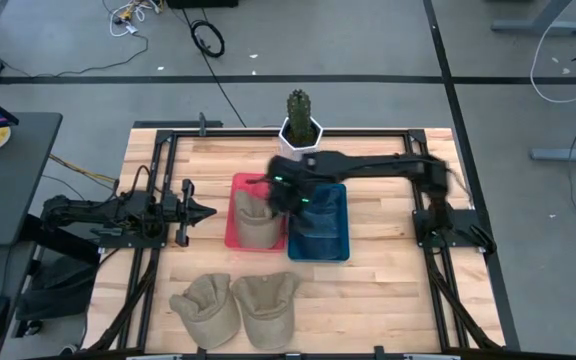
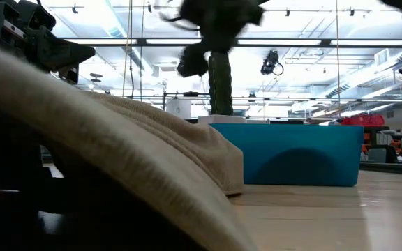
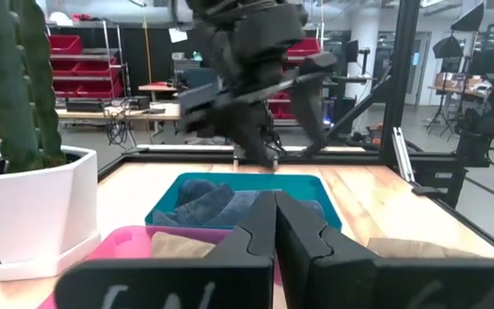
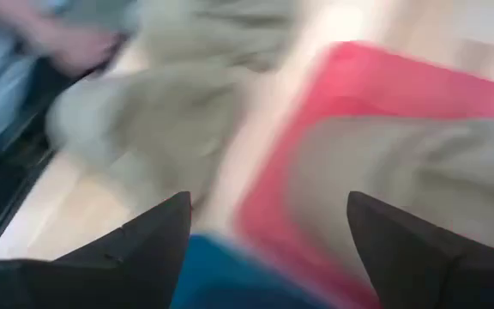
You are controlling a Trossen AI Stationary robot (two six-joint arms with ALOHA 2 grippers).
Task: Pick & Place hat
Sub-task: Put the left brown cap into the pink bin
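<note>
A tan hat (image 1: 255,222) lies in the pink tray (image 1: 236,238). Blue hats (image 1: 318,228) lie in the blue tray (image 1: 340,250). Two more tan hats (image 1: 206,305) (image 1: 267,303) lie crown-up on the table near the front edge. My right gripper (image 1: 286,190) is open and empty, above the inner edges of the two trays; its wrist view shows its fingers (image 4: 144,245) wide apart over the pink tray (image 4: 384,81). My left gripper (image 1: 206,211) is shut and empty, left of the pink tray, pointing at it.
A potted cactus (image 1: 299,128) in a white pot stands at the far edge behind the trays. A black frame (image 1: 158,150) borders the wooden table. A person's sleeve (image 4: 7,77) shows beyond the table's near edge in the right wrist view.
</note>
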